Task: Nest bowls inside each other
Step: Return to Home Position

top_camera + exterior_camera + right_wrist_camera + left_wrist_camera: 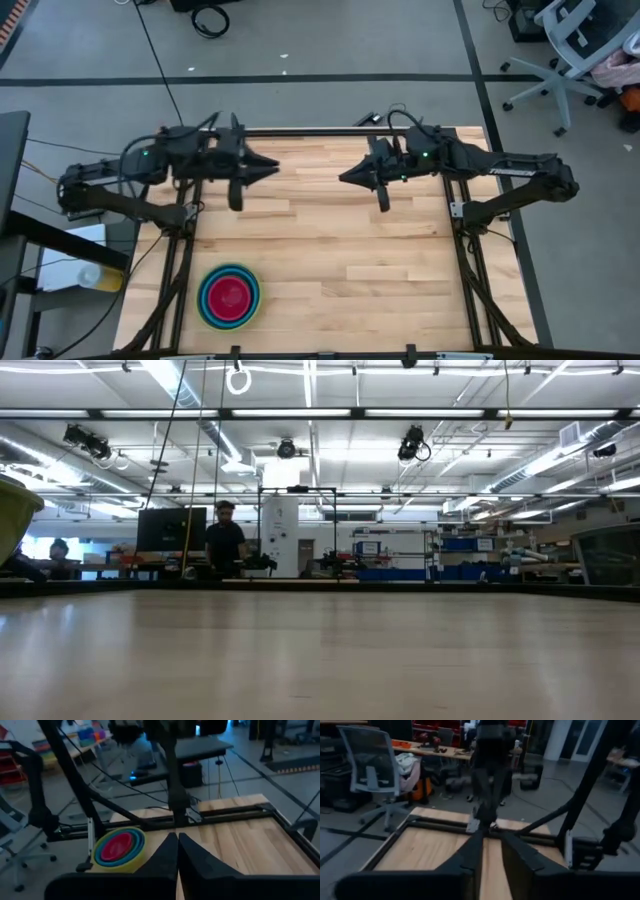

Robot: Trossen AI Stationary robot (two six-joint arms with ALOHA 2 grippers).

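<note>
The bowls (229, 297) stand nested in one stack at the table's near left corner: lime green outermost, blue rings inside it, red-pink in the middle. The right wrist view shows the same stack (119, 847). In the low view only a lime green rim (18, 510) shows at the left edge. Both arms are raised over the far half of the table, pointing level toward each other. My left gripper (272, 168) (492, 834) has a narrow gap between its fingers and holds nothing. My right gripper (345, 177) (176, 836) is shut and empty.
Bare wooden tabletop (340, 260) stretches between the arms and the near edge. Dark frame struts (470, 260) run along both sides of the table. A yellow bottle (100, 278) lies off the table's left side. A person (225, 540) stands far behind in the room.
</note>
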